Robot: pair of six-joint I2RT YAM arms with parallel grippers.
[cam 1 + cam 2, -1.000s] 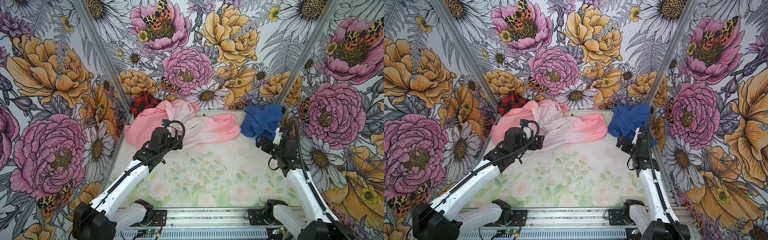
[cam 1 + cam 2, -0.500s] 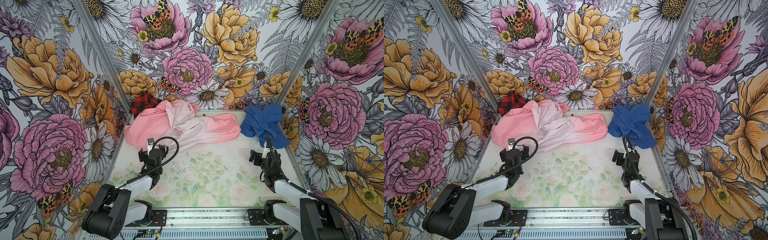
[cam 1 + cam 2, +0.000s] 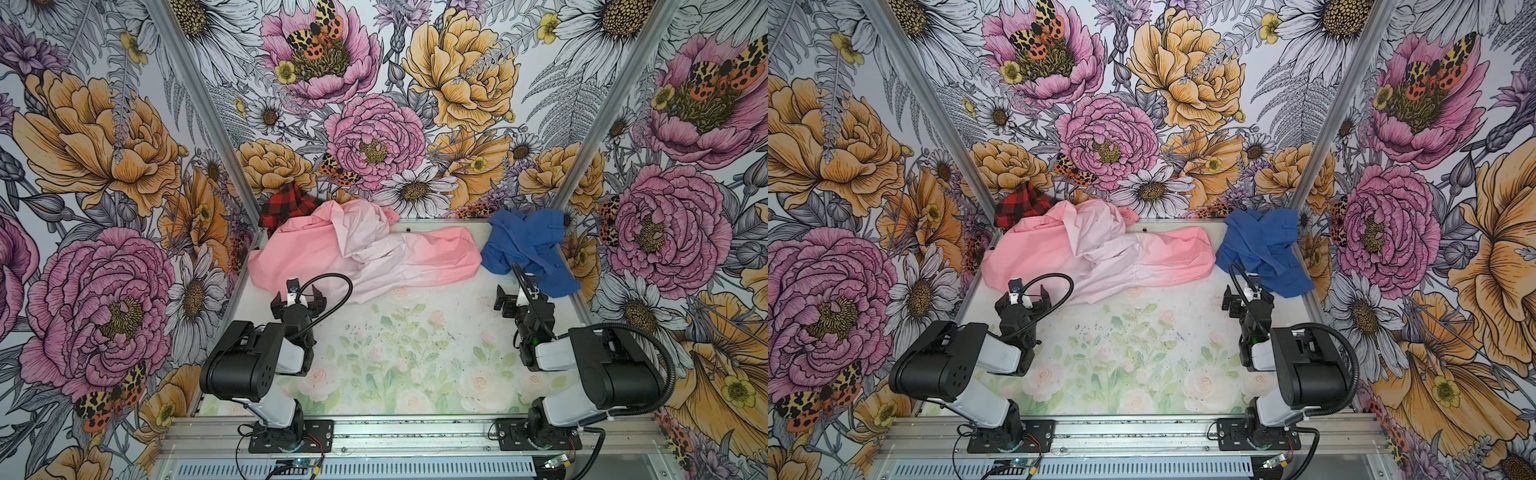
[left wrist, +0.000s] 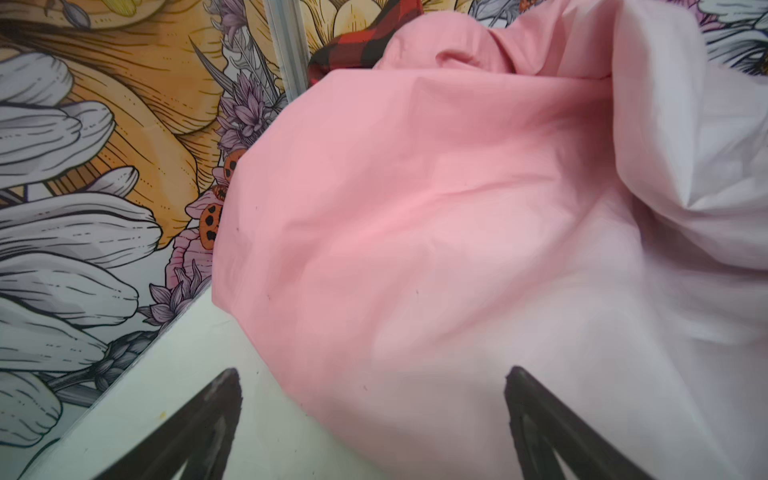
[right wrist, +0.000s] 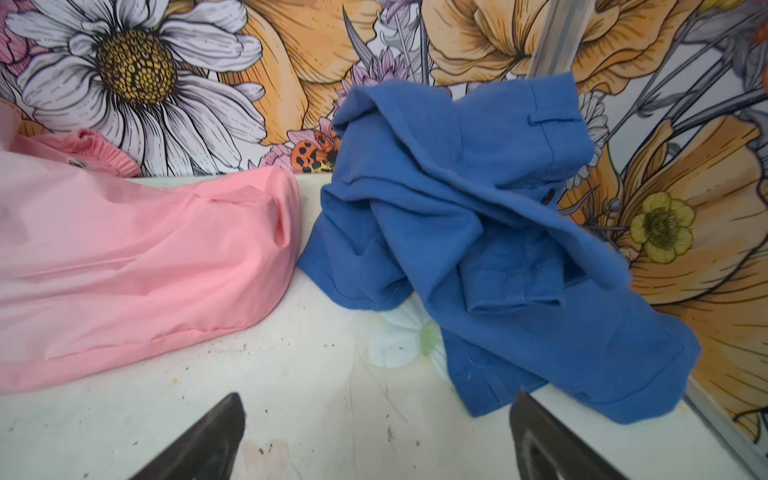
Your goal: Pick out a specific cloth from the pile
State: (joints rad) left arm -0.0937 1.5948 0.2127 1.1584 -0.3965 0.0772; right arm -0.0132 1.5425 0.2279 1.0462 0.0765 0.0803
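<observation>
While both arms sit folded low, left gripper [image 3: 297, 301] and right gripper [image 3: 517, 296] gape empty. Blue cloth [image 3: 528, 245] lies crumpled in far right corner, just beside the pink pile [image 3: 361, 249], not on it. Separation looks done; any further pull needs right gripper pinching near hem.

Two arms folded low near their bases, left and right. Left gripper [image 3: 298, 300] and right gripper [image 3: 517, 298] spread wide, empty, pointing far.
</observation>
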